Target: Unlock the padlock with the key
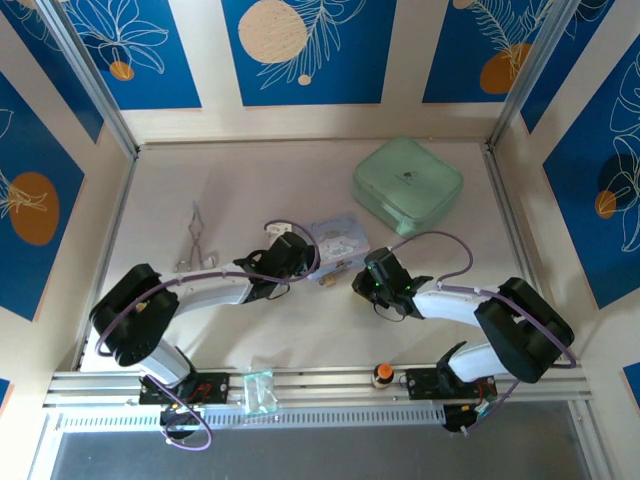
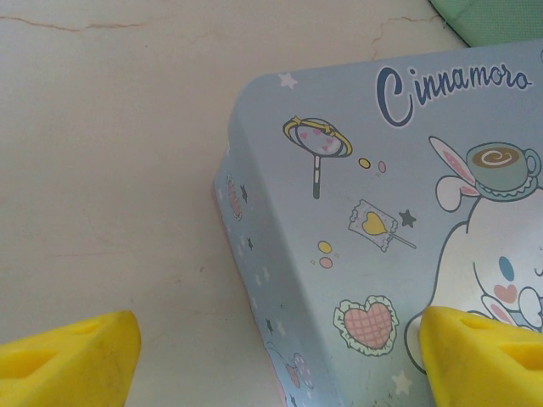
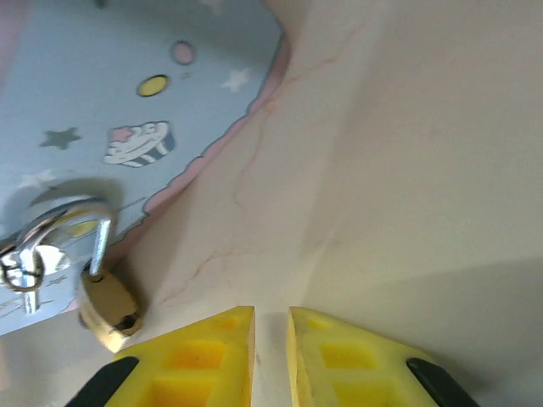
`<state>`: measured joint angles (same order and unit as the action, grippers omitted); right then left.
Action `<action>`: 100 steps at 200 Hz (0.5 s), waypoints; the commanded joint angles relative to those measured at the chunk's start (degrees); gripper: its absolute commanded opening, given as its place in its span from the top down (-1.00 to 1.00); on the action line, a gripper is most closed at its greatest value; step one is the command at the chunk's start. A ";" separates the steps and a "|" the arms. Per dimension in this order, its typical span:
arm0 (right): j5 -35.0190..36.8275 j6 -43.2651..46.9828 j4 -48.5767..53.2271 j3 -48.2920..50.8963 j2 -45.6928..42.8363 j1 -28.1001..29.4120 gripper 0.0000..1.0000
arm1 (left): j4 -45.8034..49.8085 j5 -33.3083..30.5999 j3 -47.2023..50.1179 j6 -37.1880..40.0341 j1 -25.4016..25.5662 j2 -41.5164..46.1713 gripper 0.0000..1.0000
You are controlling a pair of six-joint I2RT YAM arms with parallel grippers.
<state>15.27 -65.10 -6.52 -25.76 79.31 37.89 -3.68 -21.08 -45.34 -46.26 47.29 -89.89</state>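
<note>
Hovering low over the pale marbled table (image 3: 407, 170), the right gripper (image 3: 271, 326) aims its 2 yellow fingers at bare surface just beside the tiny brass-gold padlock with a thin silver U-shackle (image 3: 106, 305).

- Right fingers: nearly together, with a thin slit between them. Nothing visible is pinched there. Cannot tell whether the small pale metal key sits deeper in the slit.
- Padlock: lies tilted on the table at the edge of the flat light-blue cartoon-printed tin (image 2: 382, 212). Its shackle is threaded through the tin's silver latch loop, so the lock is tethered and can only be worked where it hangs.
- One shackle leg looks free of the body, so the lock is judged already opened.
- Left gripper (image 2: 276, 348): fingers spread wide and holding nothing. They straddle the tin's corner, 1 finger over the table and 1 over the lid.
- Judged purpose: the left gripper is placed to steady the tin so the padlock stays put, and the narrow right fingers suit a small keyhole.
- Risk: a light tin slides easily if pushed.
</note>
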 commanded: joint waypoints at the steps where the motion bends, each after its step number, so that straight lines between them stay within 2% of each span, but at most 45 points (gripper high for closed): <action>1: -1.64 1.34 0.72 -0.34 -0.30 -0.79 0.62 | 9.58 -0.93 2.98 0.42 -0.08 -3.18 -0.68; 19: 0.04 3.50 2.08 -0.61 -1.14 0.53 0.61 | 9.75 -0.79 3.04 0.34 -0.07 -2.89 -0.68; 31: 2.96 5.32 4.04 -1.01 -2.04 2.71 0.51 | 9.66 -0.76 3.28 0.29 -0.03 -2.49 -0.68; 58: 9.63 11.34 10.17 -5.11 -0.48 8.64 -0.08 | 9.65 -0.80 3.08 0.40 -0.04 -2.66 -0.68; 64: 10.79 12.25 11.25 -6.16 0.36 9.87 -0.15 | 9.64 -0.70 2.94 0.38 -0.08 -2.83 -0.68; 100: 11.81 14.92 11.18 -10.58 5.84 13.51 -0.23 | 9.71 -0.51 2.65 0.47 -0.03 -2.88 -0.68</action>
<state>23.18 -53.98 1.21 -33.28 81.89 49.67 -4.10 -21.06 -45.15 -46.65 47.29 -89.97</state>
